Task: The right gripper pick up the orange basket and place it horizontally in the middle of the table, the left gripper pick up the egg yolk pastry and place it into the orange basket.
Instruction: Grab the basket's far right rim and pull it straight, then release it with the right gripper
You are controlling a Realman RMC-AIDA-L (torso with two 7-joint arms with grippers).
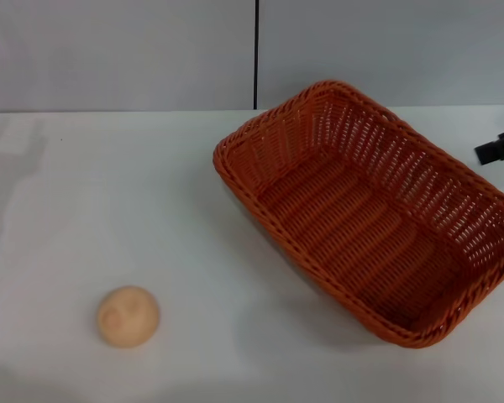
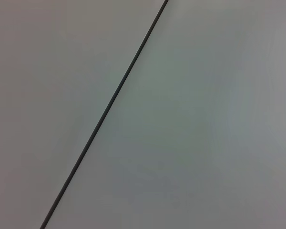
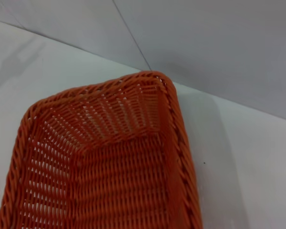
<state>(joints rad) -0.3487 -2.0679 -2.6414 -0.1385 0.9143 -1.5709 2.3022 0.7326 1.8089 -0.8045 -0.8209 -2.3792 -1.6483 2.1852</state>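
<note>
The orange basket sits empty on the right half of the white table, turned at an angle with one corner toward the back wall. The egg yolk pastry lies alone near the front left, well apart from the basket. Only a small black part of my right gripper shows at the right edge, just beyond the basket's far right rim and apart from it. The right wrist view looks down on one corner of the basket and the table beside it. My left gripper is out of view.
A grey wall with a dark vertical seam stands behind the table. The left wrist view shows only that wall and the seam. Bare tabletop lies between the pastry and the basket.
</note>
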